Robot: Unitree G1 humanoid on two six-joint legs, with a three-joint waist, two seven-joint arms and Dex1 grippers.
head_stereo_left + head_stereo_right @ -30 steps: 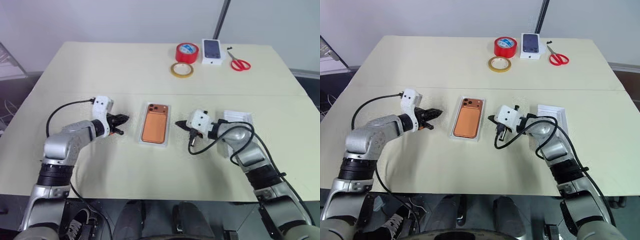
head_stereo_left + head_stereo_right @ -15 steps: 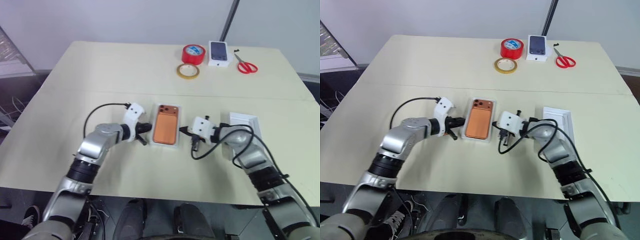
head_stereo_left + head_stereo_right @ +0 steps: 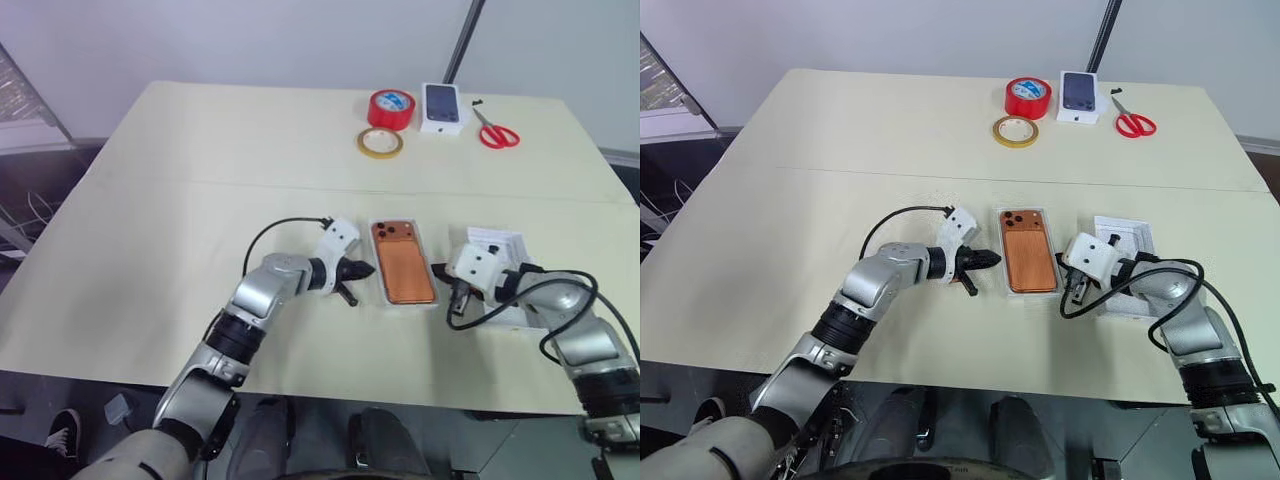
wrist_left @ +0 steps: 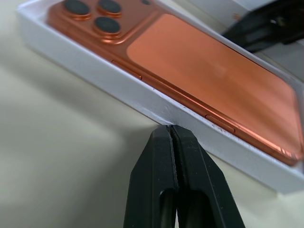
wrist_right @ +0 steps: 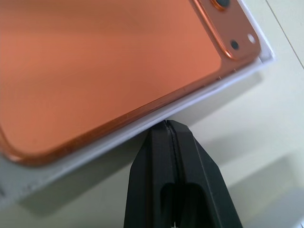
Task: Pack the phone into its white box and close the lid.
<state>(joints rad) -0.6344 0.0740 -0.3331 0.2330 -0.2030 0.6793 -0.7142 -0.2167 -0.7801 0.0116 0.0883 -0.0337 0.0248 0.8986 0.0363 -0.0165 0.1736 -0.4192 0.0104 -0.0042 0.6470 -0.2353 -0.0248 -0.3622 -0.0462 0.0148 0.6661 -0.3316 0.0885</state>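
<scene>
Right gripper (image 3: 1076, 283), fingers pressed together, sits just beside the white box (image 3: 1012, 292), its tips poking out from its own white housing. The lid (image 3: 1140, 240) beyond it is half covered by that arm. Up close, the phone (image 5: 95, 61) runs off the frame, edges blurred.

The phone (image 3: 1029, 264) lies back-up in the white box (image 3: 1045, 290), between the left gripper (image 3: 992, 260) and right gripper (image 3: 1072, 287), both with fingers closed.

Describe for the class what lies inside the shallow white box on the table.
The orange phone lies inside the white box, back up, its dark camera lenses showing. It hides the box's floor and whatever may lie beneath it.
</scene>
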